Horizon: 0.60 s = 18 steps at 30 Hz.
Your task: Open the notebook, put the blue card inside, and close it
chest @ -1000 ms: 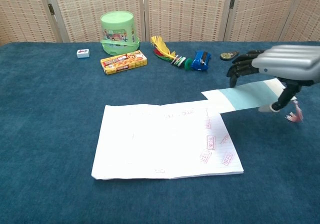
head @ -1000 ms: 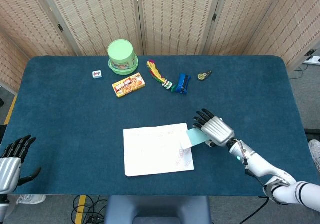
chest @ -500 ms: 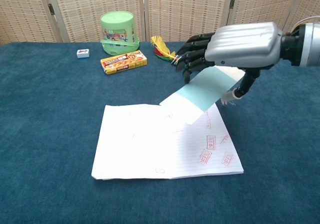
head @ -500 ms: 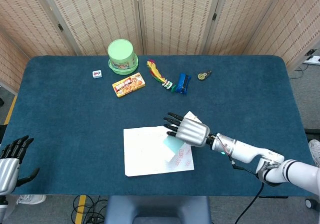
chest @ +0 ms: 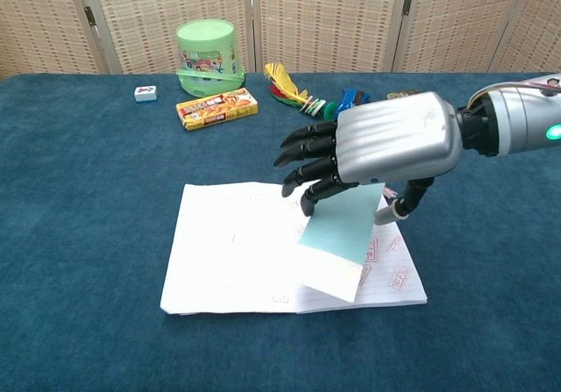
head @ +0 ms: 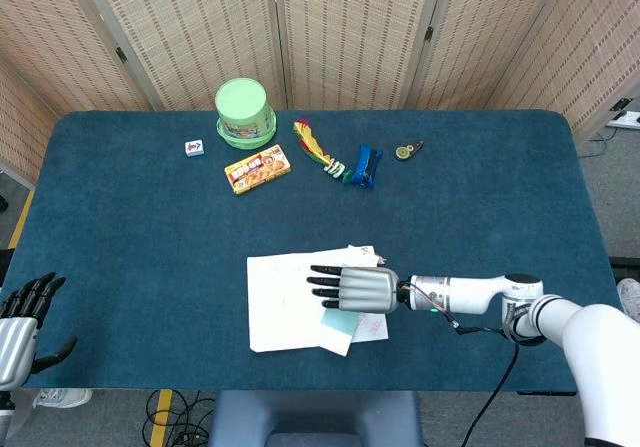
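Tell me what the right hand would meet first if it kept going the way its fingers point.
Probably nothing solid: the right hand points left across the open notebook, above the page, holding the blue card. Beyond is bare table. Height is unclear.

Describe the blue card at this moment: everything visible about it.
The blue card is a thin, pale blue-green rectangular sheet with a whitish lower end, looking like paper or light cardstock. The right hand holds it from above, and it hangs tilted over the right part of the open notebook. Its lower edge is near the page; whether it touches is unclear.
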Motion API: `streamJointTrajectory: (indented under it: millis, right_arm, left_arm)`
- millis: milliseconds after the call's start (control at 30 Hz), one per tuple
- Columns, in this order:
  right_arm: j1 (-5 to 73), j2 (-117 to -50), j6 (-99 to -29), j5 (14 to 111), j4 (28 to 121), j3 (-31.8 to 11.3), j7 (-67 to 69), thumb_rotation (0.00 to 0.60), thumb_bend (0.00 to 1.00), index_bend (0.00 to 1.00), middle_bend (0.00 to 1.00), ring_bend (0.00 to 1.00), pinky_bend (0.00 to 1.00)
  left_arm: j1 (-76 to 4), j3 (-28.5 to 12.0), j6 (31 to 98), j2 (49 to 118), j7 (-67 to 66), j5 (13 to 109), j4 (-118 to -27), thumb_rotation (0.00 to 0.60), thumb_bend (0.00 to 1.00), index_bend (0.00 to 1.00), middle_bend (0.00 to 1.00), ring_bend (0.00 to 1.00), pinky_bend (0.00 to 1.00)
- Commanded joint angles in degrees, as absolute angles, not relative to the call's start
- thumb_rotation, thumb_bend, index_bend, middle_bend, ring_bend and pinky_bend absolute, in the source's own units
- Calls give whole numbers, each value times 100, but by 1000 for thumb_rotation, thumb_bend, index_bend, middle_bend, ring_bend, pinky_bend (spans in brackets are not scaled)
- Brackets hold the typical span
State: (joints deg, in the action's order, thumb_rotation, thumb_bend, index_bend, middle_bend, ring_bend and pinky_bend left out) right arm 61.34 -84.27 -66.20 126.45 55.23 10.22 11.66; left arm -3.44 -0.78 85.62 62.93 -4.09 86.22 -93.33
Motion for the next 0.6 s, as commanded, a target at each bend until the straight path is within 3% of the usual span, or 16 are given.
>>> streamJointTrajectory:
  millis: [33,600]
  right_arm:
    - [6286,-8870,-7032,12917,4745,1267,1394,600,185,368,163,0,1]
    - [6499,-10261,-7787,13024,2092,1872,2093,600,147,368,151,0,0]
  left_arm:
    - [-340,-74,8554,6300,-407,8616,-9326,600,277,124,97,110,174]
    - [-326,-81,8490,6315,-436,8516,-9301,600,277,124,97,110,174]
